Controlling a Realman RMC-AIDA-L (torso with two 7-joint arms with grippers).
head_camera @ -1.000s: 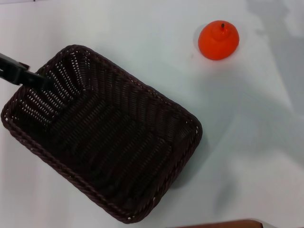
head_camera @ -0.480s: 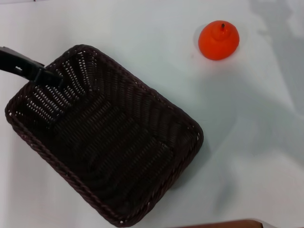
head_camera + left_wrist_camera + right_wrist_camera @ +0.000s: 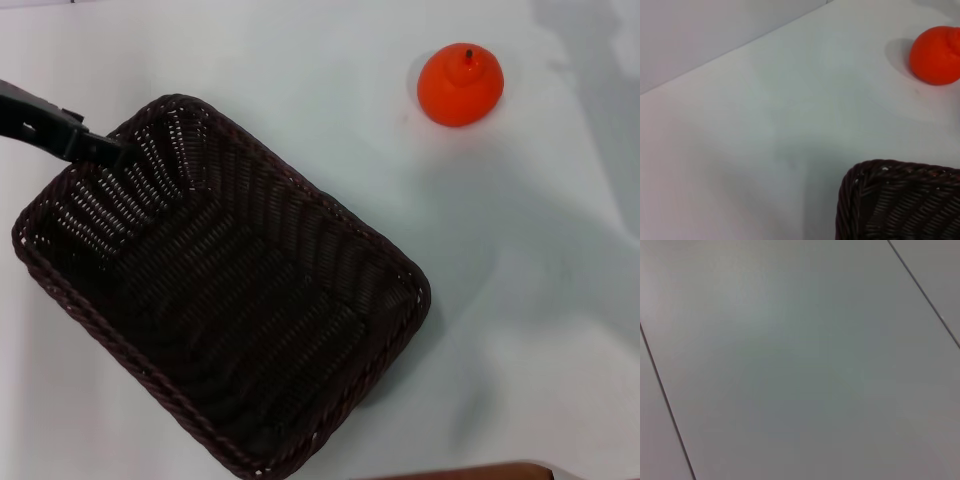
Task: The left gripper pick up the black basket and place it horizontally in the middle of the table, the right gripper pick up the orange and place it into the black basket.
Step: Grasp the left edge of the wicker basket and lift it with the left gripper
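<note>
The black basket (image 3: 300, 187) is a large dark woven rectangle lying askew on the pale table (image 3: 300, 60), filling the left and middle of the head view. My left gripper (image 3: 95, 150) comes in from the left edge and grips the basket's far-left rim corner. Only its dark tip shows. The left wrist view shows one basket corner (image 3: 880, 168) and the orange (image 3: 936, 55) beyond it. The orange (image 3: 460, 85) sits on the table at the far right, apart from the basket, stem nub up. My right gripper is out of view.
A brown edge (image 3: 470, 472) shows at the bottom of the head view. Soft shadows fall on the table's right side. The right wrist view shows only a plain grey panelled surface (image 3: 800, 360).
The left gripper has moved a little right and farther back with the basket's corner. The basket has shifted and turned slightly with it. The orange has not moved.
</note>
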